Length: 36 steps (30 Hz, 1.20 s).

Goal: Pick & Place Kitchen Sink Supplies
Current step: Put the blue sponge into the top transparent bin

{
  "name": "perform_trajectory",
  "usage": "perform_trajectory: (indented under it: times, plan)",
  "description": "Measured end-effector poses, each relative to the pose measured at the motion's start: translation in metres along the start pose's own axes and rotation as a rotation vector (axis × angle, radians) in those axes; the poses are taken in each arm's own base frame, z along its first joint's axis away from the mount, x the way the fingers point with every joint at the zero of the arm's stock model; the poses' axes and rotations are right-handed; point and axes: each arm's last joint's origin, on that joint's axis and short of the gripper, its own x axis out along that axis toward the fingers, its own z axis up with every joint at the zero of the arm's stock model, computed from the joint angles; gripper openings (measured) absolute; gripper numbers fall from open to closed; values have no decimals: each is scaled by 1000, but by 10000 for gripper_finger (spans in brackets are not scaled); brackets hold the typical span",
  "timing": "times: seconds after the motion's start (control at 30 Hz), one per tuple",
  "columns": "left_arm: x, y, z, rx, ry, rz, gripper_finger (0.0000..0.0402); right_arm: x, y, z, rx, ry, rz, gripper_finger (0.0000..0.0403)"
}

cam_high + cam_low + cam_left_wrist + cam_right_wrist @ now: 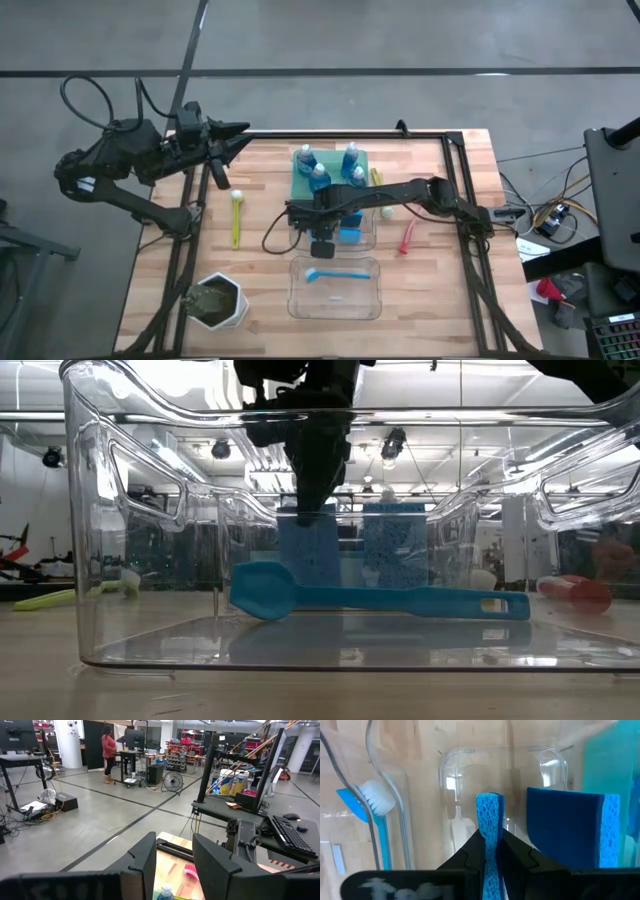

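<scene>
Wooden counter (150,270) carries two clear bins w/ the right arm reaching across its middle. Nearer clear bin (336,288) holds a blue long-handled brush (338,273) lying flat; farther clear bin (362,232), just behind it, is where the right pincer (490,851) sits. Green tray (300,190) at the back holds four small bottles of blue liquid (319,178), white caps, upright

Right pincer is narrow, clamped on a blue sponge (490,827) held on edge, inside the farther bin. A 2nd blue sponge (572,827) stands just beside it in the same bin. Left pincer (172,865) is up off the counter's far-left corner, fingers apart w/ nothing between them, waiting

Handling, as a guess: sponge is light, soft, squashes under the fingers – pinch across the thin faces near the middle, as now; it won't slip much but will flex. Bottles look rigid, slick, heavier w/ liquid, prob. top-heavy: take round the body below the cap. Brushes are thin, stiff, light: grab mid-handle, fingers across it

Loose on the counter: yellow-green brush (236,215) left of the bins, pink-red brush (407,237) to the right

Hard to tell:
- whether the held sponge touches the bin floor – arm hides it from above; low view looks through two bin walls
- how many sponges in the farther bin; only two show clearly
- second yellow-green brush by the tray is mostly covered by the arm
</scene>
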Motion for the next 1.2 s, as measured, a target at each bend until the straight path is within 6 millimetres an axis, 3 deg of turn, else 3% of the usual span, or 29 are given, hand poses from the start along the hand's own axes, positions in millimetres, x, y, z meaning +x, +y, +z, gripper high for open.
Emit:
perform_trajectory:
  times: [0.37, 1.2]
  plan:
    - [0, 0, 0, 0, -1, 0, 122, 0, 0, 0, -12, 1, 15, 46]
    - [0, 0, 0, 0, -3, 0, 122, -2, 1, -1, -10, 13, 31, 124]
